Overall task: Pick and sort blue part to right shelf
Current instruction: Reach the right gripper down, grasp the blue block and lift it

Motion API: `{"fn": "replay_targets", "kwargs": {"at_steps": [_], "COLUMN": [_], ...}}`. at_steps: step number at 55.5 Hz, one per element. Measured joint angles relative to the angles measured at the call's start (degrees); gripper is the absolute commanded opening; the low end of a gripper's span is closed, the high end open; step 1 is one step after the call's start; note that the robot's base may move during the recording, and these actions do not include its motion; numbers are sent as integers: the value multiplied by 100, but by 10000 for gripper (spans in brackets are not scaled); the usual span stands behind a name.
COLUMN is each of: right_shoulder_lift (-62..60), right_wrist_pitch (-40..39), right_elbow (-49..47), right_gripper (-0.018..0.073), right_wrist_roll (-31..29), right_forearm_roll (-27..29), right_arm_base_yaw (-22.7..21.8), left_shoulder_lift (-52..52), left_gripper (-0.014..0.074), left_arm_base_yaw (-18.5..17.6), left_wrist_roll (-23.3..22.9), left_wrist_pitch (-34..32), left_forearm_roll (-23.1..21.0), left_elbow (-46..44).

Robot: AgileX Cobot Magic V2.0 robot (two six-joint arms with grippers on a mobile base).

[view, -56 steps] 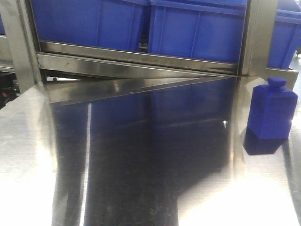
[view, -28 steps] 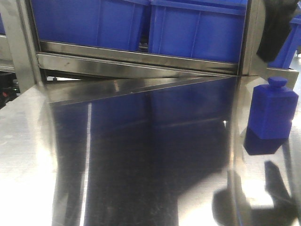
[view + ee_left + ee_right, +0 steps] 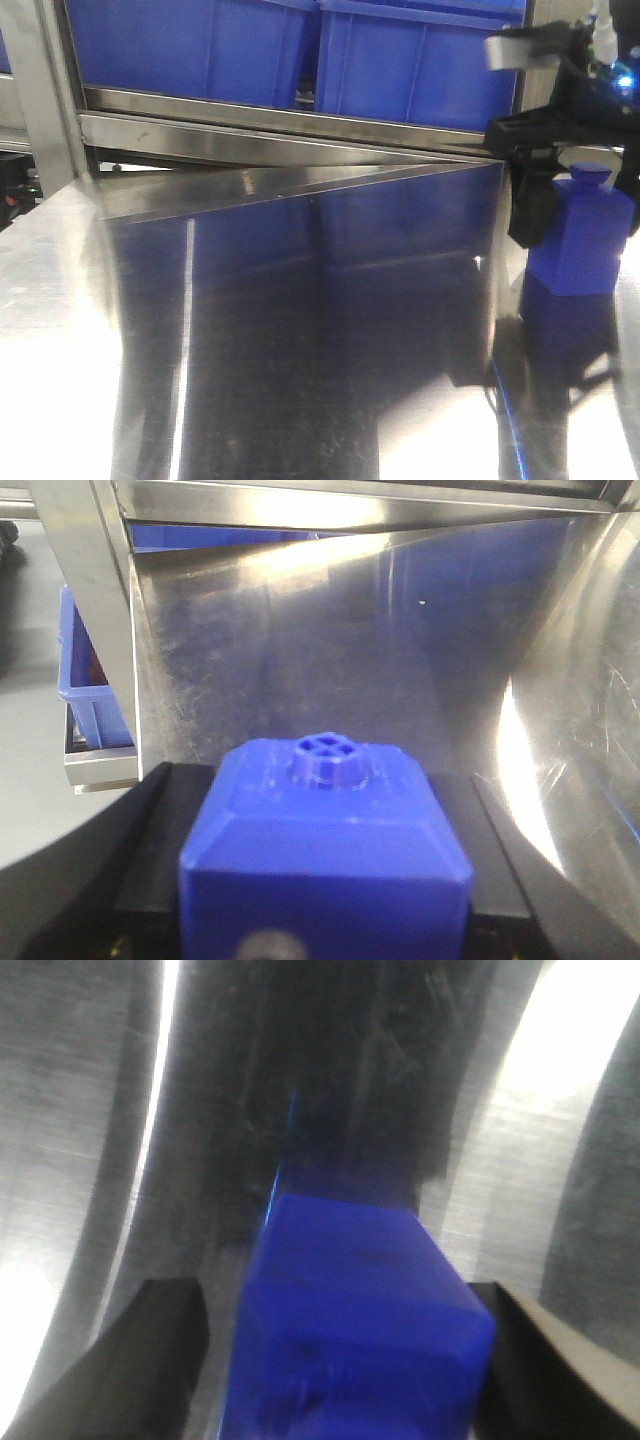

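A blue part (image 3: 585, 240), a block with a short neck, stands on the steel table (image 3: 300, 330) at the far right. My right gripper (image 3: 580, 215) has come down over it, open, one black finger to its left. In the right wrist view the part (image 3: 360, 1320) sits between the fingers of the right gripper (image 3: 340, 1380), with a gap on the left. The left gripper (image 3: 320, 920) is not in the front view. In its wrist view it is shut on another blue part (image 3: 320, 850). The shelf's steel rail (image 3: 300, 125) and blue bins (image 3: 420, 70) fill the back.
A steel shelf post (image 3: 545, 80) stands just behind the right gripper. Another post (image 3: 45, 90) stands at the left. The left wrist view shows a post (image 3: 95, 610) and a small blue bin (image 3: 90, 695) beyond the table's left edge.
My right gripper came down from the top right and now straddles the blue part on the table. The part has not moved.
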Motion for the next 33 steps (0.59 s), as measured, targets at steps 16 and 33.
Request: {"fn": "replay_targets", "kwargs": {"at_steps": [16,33], "right_shoulder_lift": [50,-122], "right_wrist_pitch": [-48,-140], "right_elbow": [-12,161], "right_gripper": [187,187], "right_wrist_roll": [0,0], "right_forearm_roll": [-53,-53], "right_arm_base_yaw": [0,0], "left_shoulder_lift": [-27,-1057], "left_gripper": [332,332], "left_arm_base_yaw": [0,224], "left_wrist_roll": [0,0], "left_wrist_pitch": [-145,-469], "left_forearm_roll": [120,290], "left_elbow": [30,782]}}
